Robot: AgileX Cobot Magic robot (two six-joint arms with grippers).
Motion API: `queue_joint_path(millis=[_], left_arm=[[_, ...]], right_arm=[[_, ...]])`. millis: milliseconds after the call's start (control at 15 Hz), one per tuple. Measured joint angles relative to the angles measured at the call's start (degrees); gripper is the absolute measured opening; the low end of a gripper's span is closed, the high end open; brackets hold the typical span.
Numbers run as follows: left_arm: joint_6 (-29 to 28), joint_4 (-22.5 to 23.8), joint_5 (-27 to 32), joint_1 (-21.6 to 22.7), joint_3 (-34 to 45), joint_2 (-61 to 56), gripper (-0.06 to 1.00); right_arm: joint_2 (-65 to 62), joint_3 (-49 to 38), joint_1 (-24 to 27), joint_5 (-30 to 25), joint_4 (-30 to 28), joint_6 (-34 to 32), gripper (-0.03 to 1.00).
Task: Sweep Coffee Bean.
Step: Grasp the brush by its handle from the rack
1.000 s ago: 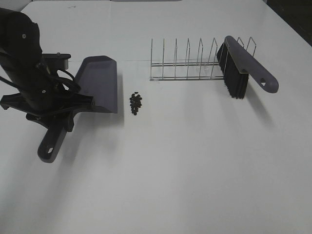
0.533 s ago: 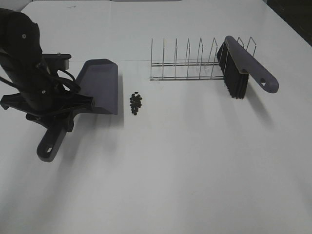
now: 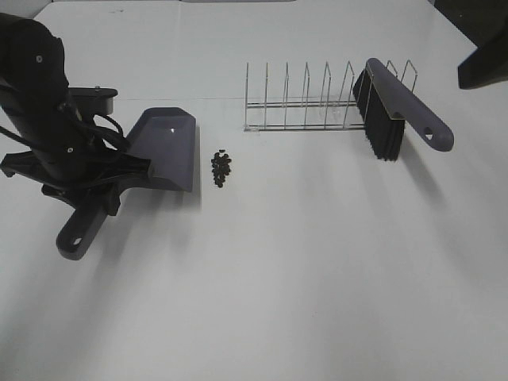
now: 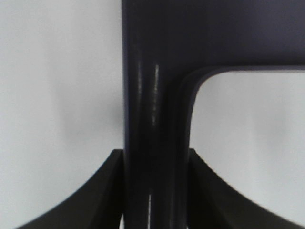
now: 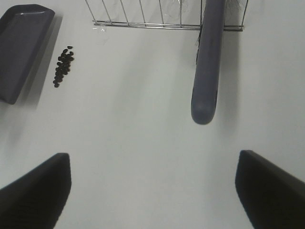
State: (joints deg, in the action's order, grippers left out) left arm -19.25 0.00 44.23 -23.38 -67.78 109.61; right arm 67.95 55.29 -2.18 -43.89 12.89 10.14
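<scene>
Step in hand: positioning the pan, before any sweeping. The left gripper (image 4: 155,160) is pinched on the handle of the grey-purple plastic dustpan (image 3: 163,147), whose open lip faces the coffee bean (image 3: 221,168) pile, near it but not touching. The right gripper (image 5: 155,191) hangs with its fingers spread wide and empty above the white bench (image 3: 317,278), short of the grey-purple handled brush with black bristles (image 3: 405,111), which leans in the thin wire rack (image 3: 302,103). Judged next move: the right gripper must drop onto the brush handle, close, lift it clear of the wires, then set the bristles on the far side of the pile. The beans are tiny dark ovals in one narrow heap, roughly parallel to the pan lip; none shows inside the pan.
</scene>
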Motion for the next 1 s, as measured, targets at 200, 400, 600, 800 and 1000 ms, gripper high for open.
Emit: queue_joint_path(millis=[200, 400, 600, 800, 1000], left_arm=[[0.00, 0.00, 0.00, 0.00, 0.00, 0.00, 0.32], [0.00, 0.00, -0.11, 0.00, 0.00, 0.00, 0.32], [0.06, 0.00, -0.11, 0.00, 0.00, 0.00, 0.32], [0.06, 0.00, 0.00, 0.00, 0.00, 0.00, 0.32], [0.06, 0.00, 0.06, 0.00, 0.00, 0.00, 0.32]], right_arm=[[13.24, 11.23, 0.00, 0.06, 0.00, 0.06, 0.80], [23.55, 21.37, 0.00, -0.17, -0.29, 0.06, 0.79], [35.18, 33.58, 0.00, -3.55, -2.18, -0.17, 0.75], [45.72, 43.49, 0.00, -8.14, -4.70, -2.23, 0.73], [53.80, 50.65, 0.00, -8.65, -7.22, -3.09, 0.72]])
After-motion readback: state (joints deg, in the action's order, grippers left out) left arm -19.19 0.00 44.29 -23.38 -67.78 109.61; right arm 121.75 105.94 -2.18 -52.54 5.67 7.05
